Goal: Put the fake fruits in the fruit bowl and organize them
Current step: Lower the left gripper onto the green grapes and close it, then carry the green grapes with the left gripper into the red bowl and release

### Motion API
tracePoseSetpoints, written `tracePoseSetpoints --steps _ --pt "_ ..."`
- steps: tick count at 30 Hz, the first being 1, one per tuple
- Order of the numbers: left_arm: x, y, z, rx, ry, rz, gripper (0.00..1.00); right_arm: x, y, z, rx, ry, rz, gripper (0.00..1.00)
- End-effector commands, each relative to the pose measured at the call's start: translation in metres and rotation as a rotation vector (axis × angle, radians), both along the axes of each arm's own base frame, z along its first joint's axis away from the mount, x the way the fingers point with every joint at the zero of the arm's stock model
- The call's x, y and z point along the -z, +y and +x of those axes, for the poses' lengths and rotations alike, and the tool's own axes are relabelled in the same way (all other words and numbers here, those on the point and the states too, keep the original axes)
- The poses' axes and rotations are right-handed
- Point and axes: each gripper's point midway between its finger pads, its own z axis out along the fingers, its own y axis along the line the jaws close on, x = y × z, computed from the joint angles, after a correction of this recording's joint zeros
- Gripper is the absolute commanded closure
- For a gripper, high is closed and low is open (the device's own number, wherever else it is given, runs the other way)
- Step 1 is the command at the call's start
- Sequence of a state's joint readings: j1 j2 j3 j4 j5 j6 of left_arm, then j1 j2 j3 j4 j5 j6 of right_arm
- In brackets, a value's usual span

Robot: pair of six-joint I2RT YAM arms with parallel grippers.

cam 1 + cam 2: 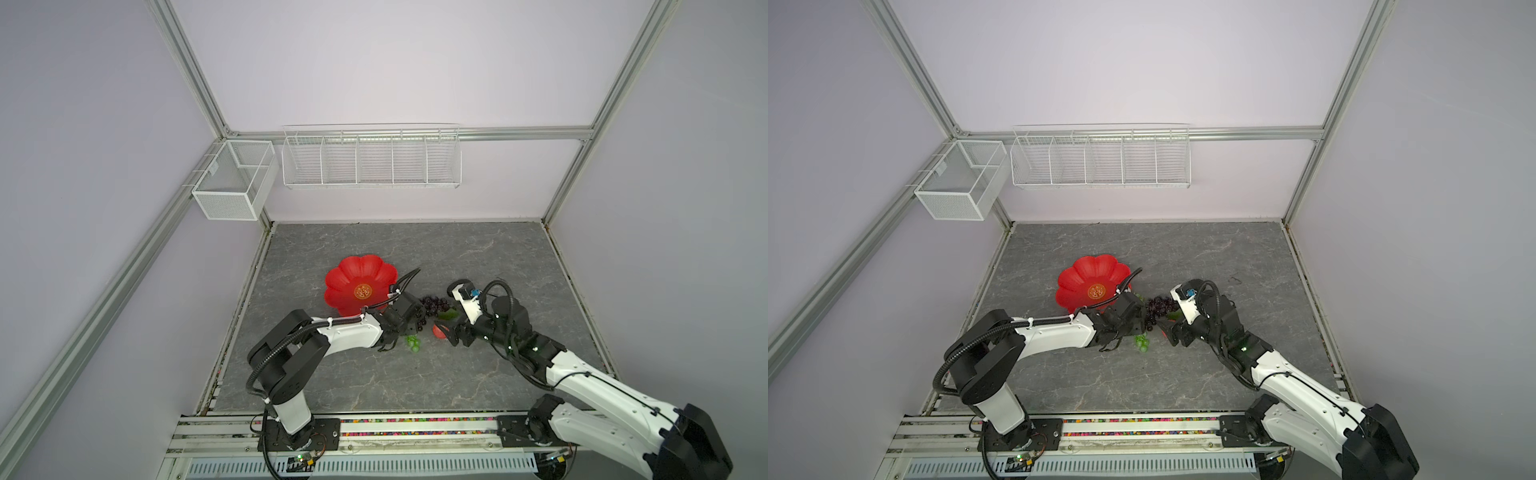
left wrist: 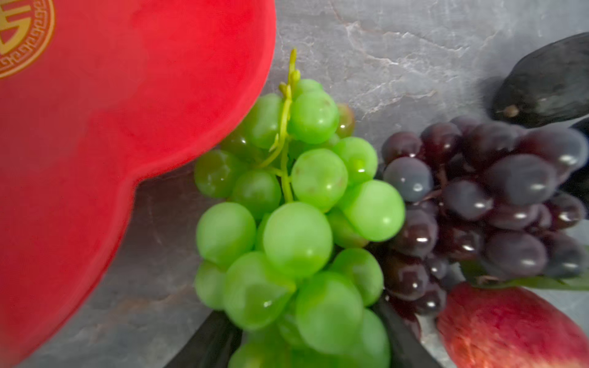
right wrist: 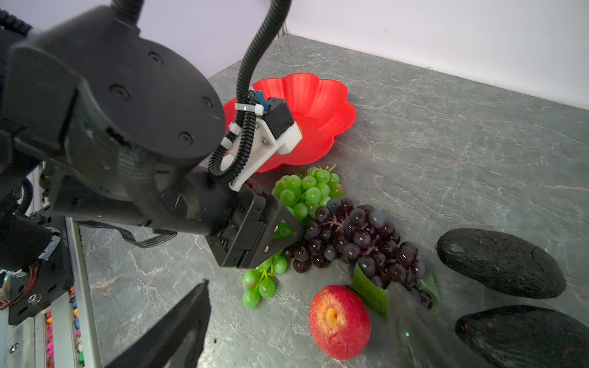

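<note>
Both fingers [image 2: 207, 347] of the left gripper [image 2: 301, 318] flank the green grape bunch [image 2: 296, 223], whose long axis runs along them, stem end just beside the fruit bowl [image 2: 159, 95] rim; clamping cannot be confirmed, the dark purple grape bunch [image 2: 478, 204] crowds one side, and the right gripper [image 3: 298, 285] hangs spread and empty near the red apple [image 3: 339, 321].

This looks like a robot lab. Plain pale walls [image 1: 395, 62] sit in a silver metal frame [image 1: 193, 70]. Two robot arms [image 1: 349, 336] are bolted to a rail [image 1: 415, 432], and white wire baskets [image 1: 370, 166] hang up.
</note>
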State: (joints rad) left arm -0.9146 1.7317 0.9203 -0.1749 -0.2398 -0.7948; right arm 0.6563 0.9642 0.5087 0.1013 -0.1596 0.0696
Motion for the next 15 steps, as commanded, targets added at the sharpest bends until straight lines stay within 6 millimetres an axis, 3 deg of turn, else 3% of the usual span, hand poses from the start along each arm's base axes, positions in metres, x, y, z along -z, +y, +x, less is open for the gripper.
tracePoseSetpoints --steps 1,8,15 --pt "0.002 0.007 0.004 -0.053 0.005 0.029 0.50 0.001 -0.002 -0.002 -0.003 -0.023 -0.012 0.12" --pt "-0.008 0.014 -0.004 -0.035 -0.020 -0.010 0.74 0.004 0.000 -0.001 -0.009 -0.012 -0.016 0.12" --pt "-0.027 0.020 -0.016 0.043 -0.031 -0.004 0.83 0.005 0.000 0.000 -0.007 -0.007 -0.021 0.12"
